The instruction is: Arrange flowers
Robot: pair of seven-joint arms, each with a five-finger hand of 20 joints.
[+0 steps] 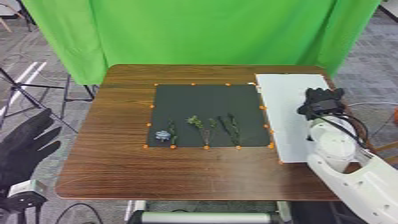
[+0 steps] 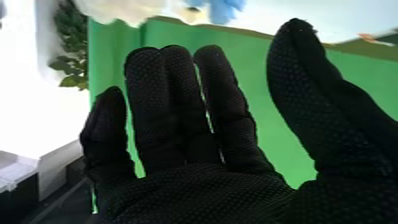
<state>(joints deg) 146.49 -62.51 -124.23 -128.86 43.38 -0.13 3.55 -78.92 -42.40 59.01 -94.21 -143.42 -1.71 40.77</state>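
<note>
In the head view my right hand (image 1: pixel 322 102) is over the white board at the table's right side. My right hand (image 2: pixel 187 150) has straight, spread fingers and holds nothing in the right wrist view. My left hand (image 1: pixel 25 147) is off the table's left edge, its fingers extended and spread. On the dark mat lie a blue flower (image 1: pixel 163 135) with a green stem (image 1: pixel 173 134) beside it, a yellow-green sprig (image 1: pixel 195 121) near the middle, and thin dark green stems (image 1: pixel 233 129) to its right.
The dark mat (image 1: pixel 191 100) has small orange markers around its edges. The white board (image 1: pixel 284 110) lies to its right on the brown table (image 1: pixel 178 175). A green curtain (image 1: pixel 222 35) hangs behind the table, and a black stand (image 1: pixel 62 82) is at the left.
</note>
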